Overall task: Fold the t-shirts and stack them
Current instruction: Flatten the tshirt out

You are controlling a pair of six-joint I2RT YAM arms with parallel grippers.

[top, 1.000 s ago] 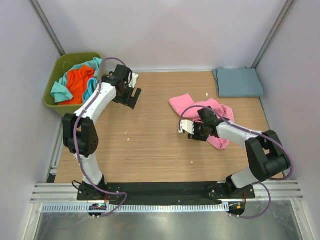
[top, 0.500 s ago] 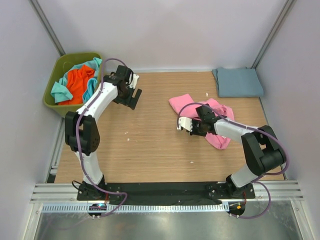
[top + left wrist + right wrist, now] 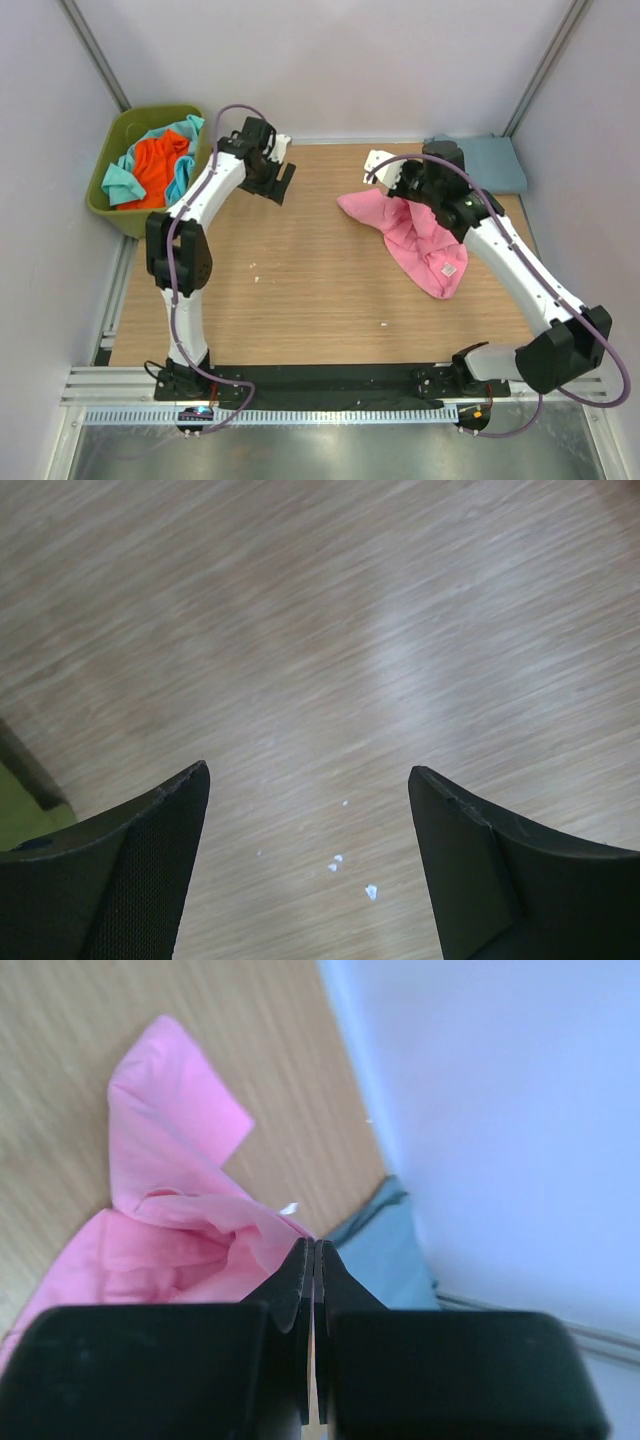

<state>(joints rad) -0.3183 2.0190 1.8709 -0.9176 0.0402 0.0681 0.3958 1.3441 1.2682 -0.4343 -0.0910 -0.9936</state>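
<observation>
- The olive bin (image 3: 110, 205) stands at the far left corner of the bench (image 3: 300, 280). It holds the orange t-shirt (image 3: 160, 165) and the teal t-shirt (image 3: 120, 182), both crumpled.
- The left hand (image 3: 275, 185) hovers just right of the bin with its fingers spread and nothing in them. Its own camera shows only bare wood below.
- The pink t-shirt (image 3: 425, 240) lies right of centre, and one edge is raised off the bench.
- The right hand (image 3: 392, 185) is clamped tight on that raised edge.
- This looks like the spreading-out step. The next move likely calls for the left hand to take a second edge so the cloth can be drawn flat.
- The blue-grey t-shirt (image 3: 495, 165) lies folded in the far right corner.
- The bench is light wood with a few white specks (image 3: 370, 890), enclosed by pale walls (image 3: 350, 60).
</observation>
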